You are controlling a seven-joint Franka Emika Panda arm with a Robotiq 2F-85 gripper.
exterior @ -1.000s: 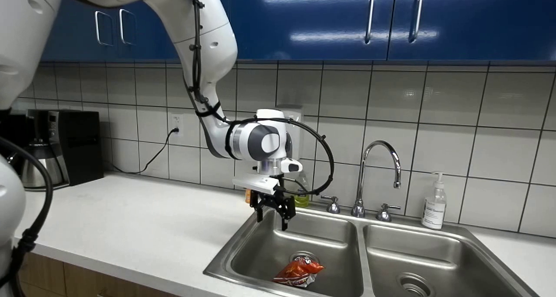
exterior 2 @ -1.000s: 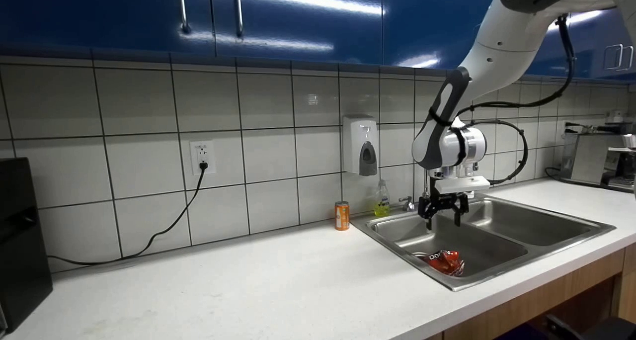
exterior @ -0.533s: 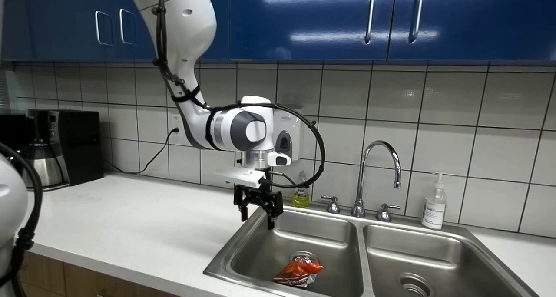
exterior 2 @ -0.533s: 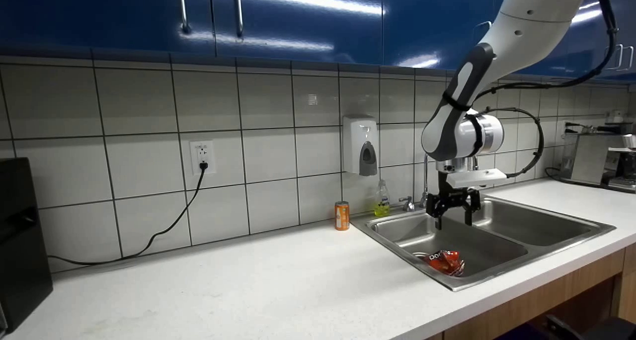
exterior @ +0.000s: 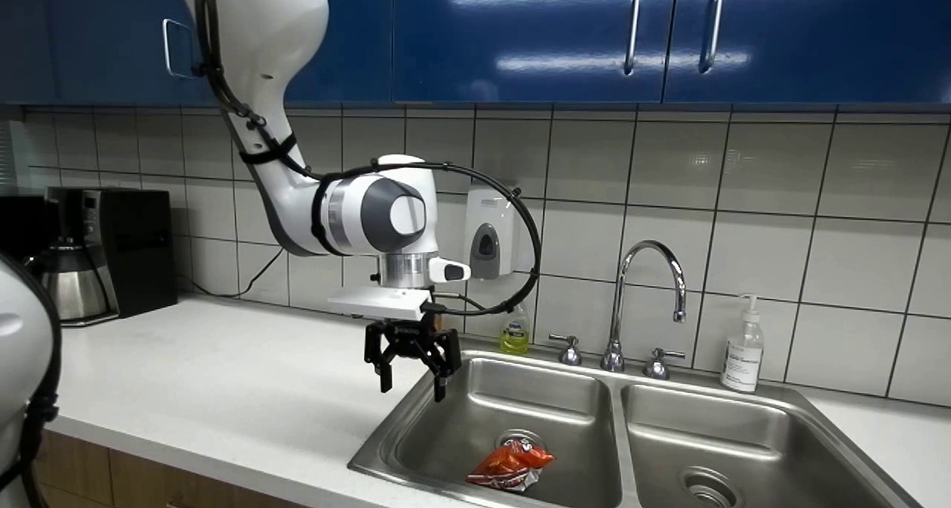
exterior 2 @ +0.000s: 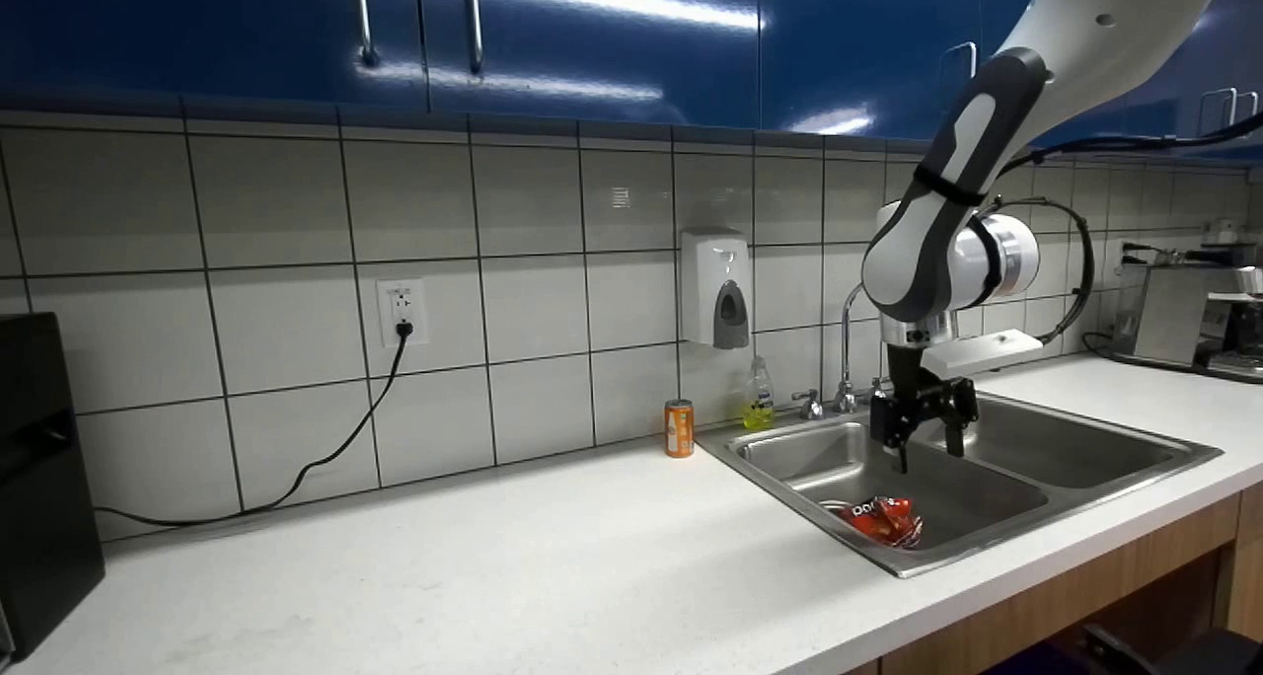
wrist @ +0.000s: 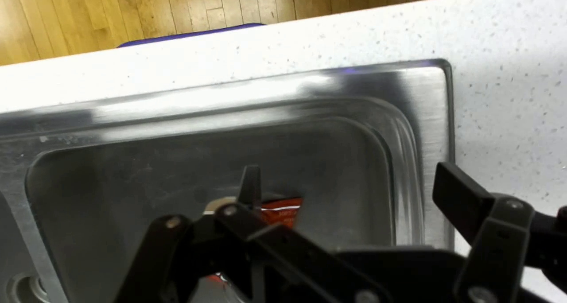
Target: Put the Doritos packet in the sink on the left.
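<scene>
The Doritos packet [exterior: 513,465], red-orange and crumpled, lies in the left basin [exterior: 446,434] of the steel double sink, beside the drain. It also shows in an exterior view [exterior 2: 885,522], where that basin is the nearer one to the can. My gripper [exterior: 412,385] is open and empty, pointing down above the basin's outer edge, higher than the packet and not touching it. In the wrist view the gripper's fingers [wrist: 251,183] stand wide apart; one finger covers much of the packet [wrist: 283,210].
A faucet [exterior: 617,300] stands behind the sink. A yellow soap bottle [exterior: 514,333], an orange can [exterior 2: 679,428] and a pump bottle [exterior: 743,352] stand along the wall. A dispenser [exterior 2: 717,285] hangs on the tiles. Blue cabinets [exterior: 527,40] overhang the counter [exterior 2: 493,576].
The arm and gripper have drawn back from the tiled wall towards the counter's front side, uncovering the wall dispenser. The gripper stays open. The packet has not moved.
</scene>
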